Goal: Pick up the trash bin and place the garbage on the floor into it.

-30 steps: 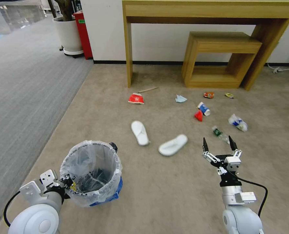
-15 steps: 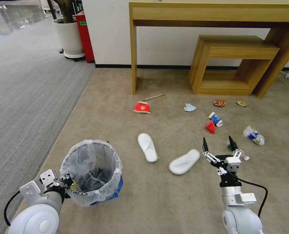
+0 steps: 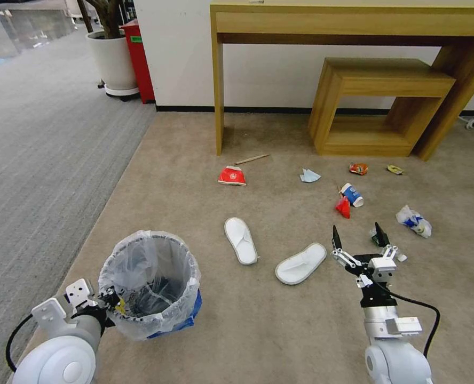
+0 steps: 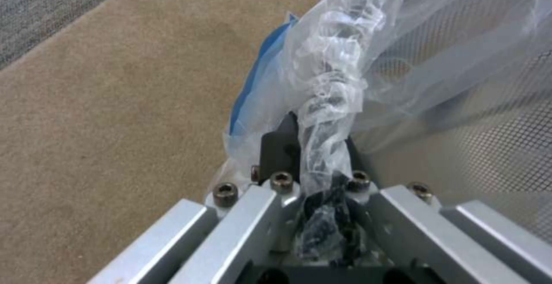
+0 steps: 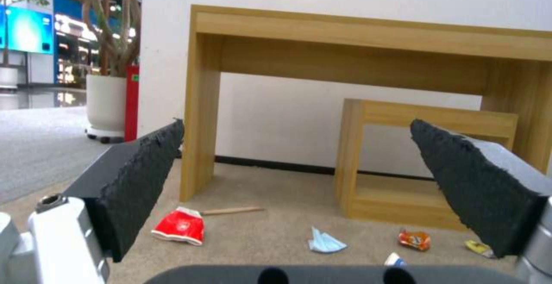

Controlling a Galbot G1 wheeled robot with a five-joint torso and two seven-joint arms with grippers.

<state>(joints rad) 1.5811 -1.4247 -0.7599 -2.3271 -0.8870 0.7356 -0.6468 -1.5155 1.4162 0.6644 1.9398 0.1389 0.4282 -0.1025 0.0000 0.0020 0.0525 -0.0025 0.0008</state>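
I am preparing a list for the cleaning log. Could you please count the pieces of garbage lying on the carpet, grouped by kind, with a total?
White slippers: 2
Paper cups: 2
Wrappers or bags: 4
Crushed orange can: 1
Wooden stick: 1
Bottle, partly behind the right gripper: 1
Total: 11

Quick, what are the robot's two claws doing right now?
Left gripper: shut on the trash bin, pinching its bagged rim.
Right gripper: open, holding nothing.
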